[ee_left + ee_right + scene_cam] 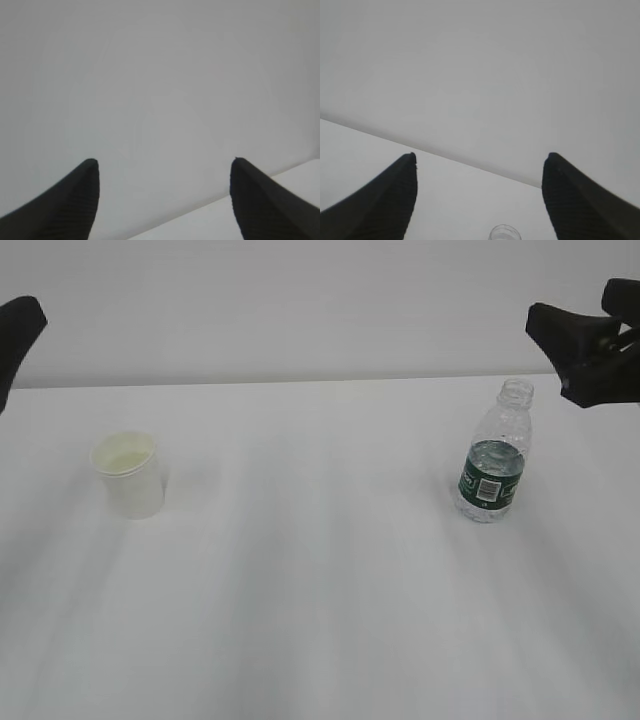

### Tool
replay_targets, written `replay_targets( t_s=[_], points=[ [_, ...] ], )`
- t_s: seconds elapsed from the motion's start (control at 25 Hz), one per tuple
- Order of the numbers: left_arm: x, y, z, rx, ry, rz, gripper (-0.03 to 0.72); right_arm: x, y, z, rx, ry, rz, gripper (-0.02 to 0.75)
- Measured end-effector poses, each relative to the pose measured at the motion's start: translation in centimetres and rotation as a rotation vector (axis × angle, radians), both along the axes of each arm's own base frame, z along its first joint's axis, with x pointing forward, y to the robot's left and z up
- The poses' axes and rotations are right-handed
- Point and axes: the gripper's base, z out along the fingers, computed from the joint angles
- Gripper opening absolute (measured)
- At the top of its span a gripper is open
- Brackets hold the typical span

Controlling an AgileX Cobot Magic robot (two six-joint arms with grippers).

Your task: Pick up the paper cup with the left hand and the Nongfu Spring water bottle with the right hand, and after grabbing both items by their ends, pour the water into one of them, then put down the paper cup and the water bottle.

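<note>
Exterior view: one paper cup stands upright on the left part of the white worktop, mouth up, its long axis vertical, the pale cream-yellow inside showing. One Nongfu Spring water bottle stands upright on the right part, well apart from the cup, its long axis also vertical and its capless neck pointing up; the dark green label band with a white patch faces the camera. Whether the water inside can be made out is hard to tell through the clear ribbed plastic.

The left hand shows only as a dark shape at the left edge, above and apart from the cup. The right hand hangs at the upper right, just beside and above the bottle's neck without touching it.

In the left wrist view, the left pincer stands wide open with nothing between its two fingers. In the right wrist view, the right pincer is likewise spread wide and empty, and the bottle's rim peeks in at the bottom edge below the gap.
</note>
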Motion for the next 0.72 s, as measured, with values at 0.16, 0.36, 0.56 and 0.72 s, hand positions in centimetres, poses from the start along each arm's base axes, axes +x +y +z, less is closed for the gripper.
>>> replay_targets(
  t_s=[0.16,0.36,0.56,0.72],
  points=[
    [-0.6,0.1,0.8,0.002,-0.028,0.003,0.587,0.0,0.0,-0.1,-0.003,0.014,-0.004,0.59],
    [-1.3,0.3,1.4,0.015,-0.026,0.02,0.587,-0.4,-0.2,0.3,0.007,0.018,-0.012,0.59],
    [-1.9,0.6,2.1,0.005,-0.029,0.048,0.587,-1.3,-0.3,1.5,0.009,-0.022,-0.018,0.59],
    [-2.1,0.7,2.1,0.014,-0.005,0.061,0.587,-2.1,-0.6,2.1,-0.003,-0.006,-0.04,0.59]
  ],
)
